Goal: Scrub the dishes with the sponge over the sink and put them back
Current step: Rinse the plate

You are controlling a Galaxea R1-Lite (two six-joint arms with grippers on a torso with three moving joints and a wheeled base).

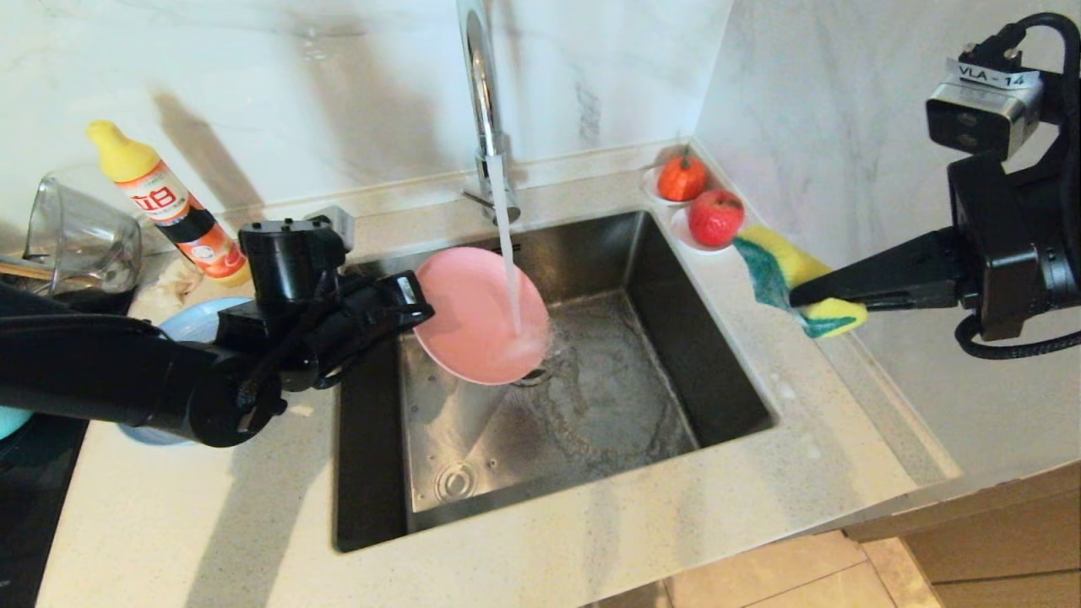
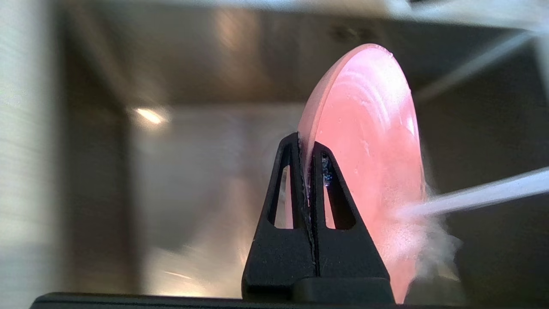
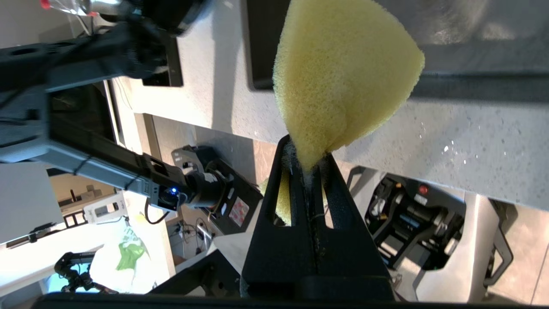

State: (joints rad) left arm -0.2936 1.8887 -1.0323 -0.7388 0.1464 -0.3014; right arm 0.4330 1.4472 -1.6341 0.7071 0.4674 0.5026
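My left gripper (image 1: 422, 308) (image 2: 305, 139) is shut on the rim of the pink plate (image 1: 473, 317) (image 2: 369, 141). It holds the plate tilted on edge over the sink (image 1: 608, 405). Water from the faucet (image 1: 483, 93) strikes the plate's lower face and splashes. My right gripper (image 1: 798, 297) (image 3: 306, 148) is shut on the yellow-and-green sponge (image 1: 781, 270) (image 3: 339, 73), held in the air above the counter to the right of the sink. A grey-blue plate (image 1: 190, 325) lies on the counter, mostly hidden under my left arm. A sliver of the teal bowl (image 1: 8, 420) shows at the left edge.
A detergent bottle (image 1: 173, 207) and a clear glass jug (image 1: 80, 236) stand at the back left. Two red fruits (image 1: 682, 177) (image 1: 715, 217) on small white dishes sit in the back right corner. The marble wall rises close behind my right arm.
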